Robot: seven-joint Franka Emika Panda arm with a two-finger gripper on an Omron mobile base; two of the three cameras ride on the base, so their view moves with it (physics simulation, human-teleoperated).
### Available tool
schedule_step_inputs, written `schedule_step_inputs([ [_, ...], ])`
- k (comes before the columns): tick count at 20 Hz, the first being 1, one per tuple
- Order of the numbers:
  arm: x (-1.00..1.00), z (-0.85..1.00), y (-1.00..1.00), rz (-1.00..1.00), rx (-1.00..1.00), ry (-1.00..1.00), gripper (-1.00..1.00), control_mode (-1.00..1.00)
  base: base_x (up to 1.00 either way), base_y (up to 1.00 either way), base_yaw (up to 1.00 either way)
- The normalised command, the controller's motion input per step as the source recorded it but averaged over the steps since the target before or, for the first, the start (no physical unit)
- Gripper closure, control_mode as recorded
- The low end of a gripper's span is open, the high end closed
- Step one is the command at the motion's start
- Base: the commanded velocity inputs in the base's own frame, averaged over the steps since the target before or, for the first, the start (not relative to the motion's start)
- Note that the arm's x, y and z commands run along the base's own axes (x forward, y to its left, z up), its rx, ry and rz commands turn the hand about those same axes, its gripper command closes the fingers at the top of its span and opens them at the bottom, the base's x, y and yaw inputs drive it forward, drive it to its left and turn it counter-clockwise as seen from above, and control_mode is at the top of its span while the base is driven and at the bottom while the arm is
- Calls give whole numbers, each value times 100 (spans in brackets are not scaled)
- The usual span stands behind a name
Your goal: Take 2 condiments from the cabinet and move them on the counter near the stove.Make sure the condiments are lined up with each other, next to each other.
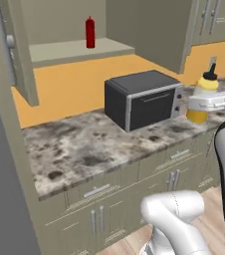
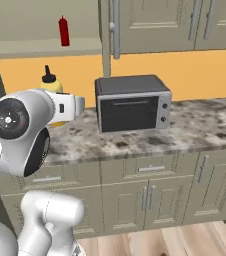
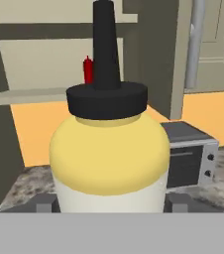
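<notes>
The gripper is pinching the yellow bottle at its pale lower body, a finger on each side, and holds it upright in front of the mottled counter, well short of the black toaster oven. The bottle is probably light, smooth plastic that gives a little when squeezed, so the broad round body is a safer hold than the narrow black cap, which could slip or tip. Count: two condiment bottles, the yellow one in the grip and one red bottle standing on the open cabinet's shelf.
</notes>
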Motion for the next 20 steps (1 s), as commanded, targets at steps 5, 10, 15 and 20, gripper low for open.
schedule_step_inputs([
  [5, 0, 0, 0, 0, 0, 0, 100, 100, -39, -60, -54],
  [10, 0, 0, 0, 0, 0, 0, 100, 100, -36, -43, -51],
  [15, 0, 0, 0, 0, 0, 0, 100, 100, -40, -37, -50],
  [20, 0, 0, 0, 0, 0, 0, 100, 100, -36, -25, -48],
])
